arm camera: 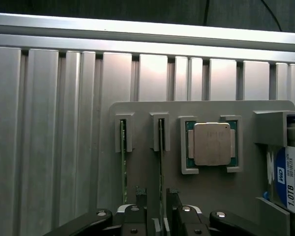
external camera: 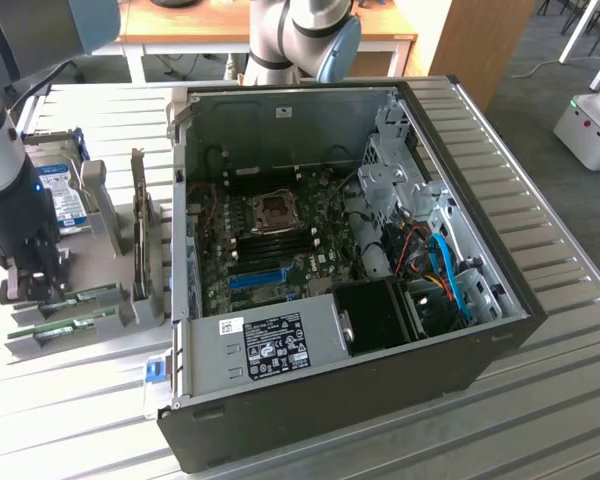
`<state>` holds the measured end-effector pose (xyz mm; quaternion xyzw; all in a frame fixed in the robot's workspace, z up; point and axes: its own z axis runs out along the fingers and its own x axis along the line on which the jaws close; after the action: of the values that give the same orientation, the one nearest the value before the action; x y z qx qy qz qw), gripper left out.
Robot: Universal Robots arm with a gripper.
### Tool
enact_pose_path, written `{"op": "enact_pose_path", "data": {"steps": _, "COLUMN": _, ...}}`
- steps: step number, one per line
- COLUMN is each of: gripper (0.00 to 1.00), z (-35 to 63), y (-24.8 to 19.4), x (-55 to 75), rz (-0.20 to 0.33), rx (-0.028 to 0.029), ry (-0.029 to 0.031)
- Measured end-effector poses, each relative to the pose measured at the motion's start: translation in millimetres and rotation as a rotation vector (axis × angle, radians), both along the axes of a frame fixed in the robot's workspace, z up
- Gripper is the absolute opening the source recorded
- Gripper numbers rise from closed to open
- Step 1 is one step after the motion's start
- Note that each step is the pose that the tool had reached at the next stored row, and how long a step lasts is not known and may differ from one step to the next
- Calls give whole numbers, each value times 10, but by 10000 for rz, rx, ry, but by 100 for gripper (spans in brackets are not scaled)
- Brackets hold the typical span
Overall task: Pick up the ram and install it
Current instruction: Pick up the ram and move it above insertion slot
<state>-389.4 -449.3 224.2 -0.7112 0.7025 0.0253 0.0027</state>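
Green thin ram stick [arm camera: 161,162] edge-on in grey plastic holder tray [arm camera: 137,110], black claw gripper [arm camera: 157,196] slightly open, straddling it without clamping, silver square CPU chip [arm camera: 212,143] nearby

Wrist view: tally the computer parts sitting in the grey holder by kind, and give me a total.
Ram sticks: 2
Processor chip: 1
Hard drive: 1
Total: 4
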Motion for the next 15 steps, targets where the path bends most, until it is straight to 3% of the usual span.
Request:
{"op": "enact_pose_path", "data": {"steps": 2, "gripper": 30, "z": 5, "y": 0, "x": 3, "rz": 0, "rx": -259, "ry": 1}}
{"op": "enact_pose_path", "data": {"steps": 4, "gripper": 30, "z": 8, "y": 0, "x": 5, "rz": 1, "rx": -366, "ry": 1}}
{"op": "enact_pose_path", "data": {"steps": 15, "gripper": 30, "z": -3, "y": -1, "x": 4, "rz": -2, "rx": -368, "ry": 0}}
